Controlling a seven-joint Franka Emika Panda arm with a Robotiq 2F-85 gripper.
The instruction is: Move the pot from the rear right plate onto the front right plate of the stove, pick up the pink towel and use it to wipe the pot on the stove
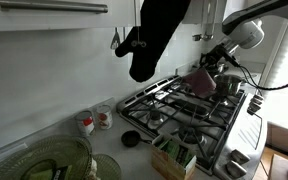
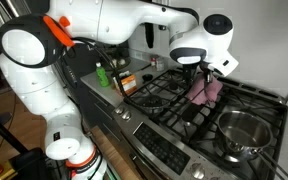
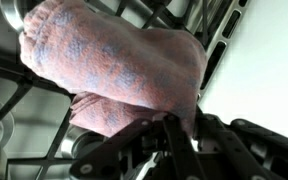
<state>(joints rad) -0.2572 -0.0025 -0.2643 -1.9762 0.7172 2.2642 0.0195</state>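
**A:** What sits closest?

**B:** The white arm point(image 2: 29, 50). It fills the 9 to 12 o'clock part of an exterior view and reaches over the stove point(image 2: 169, 135).

**A:** Where's the pot?

**B:** The pot point(image 2: 242, 135) stands on a grate near the stove's front edge. It is at about 4 o'clock from the pink towel point(image 2: 206, 90) and apart from it.

**A:** And the towel?

**B:** It hangs bunched above the middle grates.

**A:** The gripper?

**B:** In the wrist view the gripper point(image 3: 169, 125) comes in at 6 o'clock, pinched tight on the towel's edge.
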